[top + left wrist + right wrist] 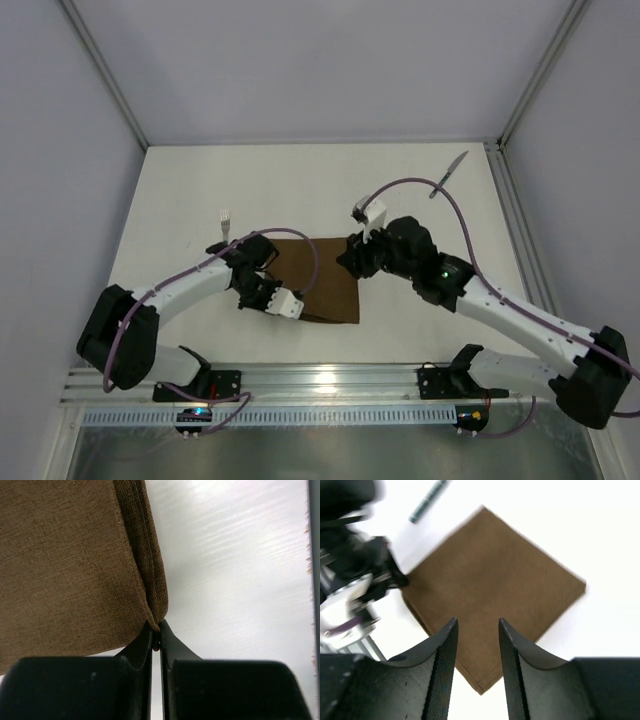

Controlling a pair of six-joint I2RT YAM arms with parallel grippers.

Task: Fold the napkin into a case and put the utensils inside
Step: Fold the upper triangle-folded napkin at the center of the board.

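napkin (330, 290): brown cloth, flat on the table (400, 200), between the arms.
left claw (156, 630): clamped on a napkin corner.
right claw (477, 625): apart, above the napkin, gripping nothing.
fork (225, 222), knife (450, 172): on the table, beyond the napkin.

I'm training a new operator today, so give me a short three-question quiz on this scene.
1. True or false: the left hand is shut on a corner of the napkin.
2. Which hand is open and holding nothing? A) left hand B) right hand
3. Fill in: the knife lies toward the far ____ side of the table.
Key: 1 true; 2 B; 3 right.
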